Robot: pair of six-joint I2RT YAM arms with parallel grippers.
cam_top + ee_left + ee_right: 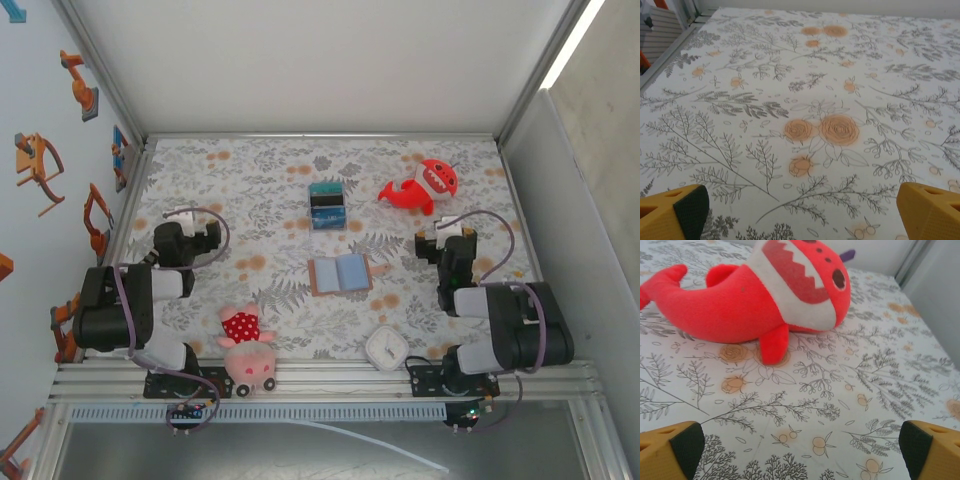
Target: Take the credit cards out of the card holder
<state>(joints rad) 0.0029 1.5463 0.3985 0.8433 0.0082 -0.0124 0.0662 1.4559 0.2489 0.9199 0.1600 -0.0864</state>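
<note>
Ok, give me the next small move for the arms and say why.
Probably swing the right gripper left, toward the card holder. The holder lies open in the middle of the table with nothing touching it, while this gripper stands open and empty, facing the red shark toy. It looks closer to the holder than the left gripper, which is also open and empty.

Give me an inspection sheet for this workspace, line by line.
Surface: floral tablecloth, flat.
Job's things: card holder lying open mid-table; credit cards not distinguishable.
Clutter: striped box, red shark plush, pink pig plush, white square object.
Grippers: left gripper open, empty; right gripper open, empty, facing the shark plush.
Cables: purple cables looped on both arms.
Surroundings: white walls; robot stickers on the left wall.
</note>
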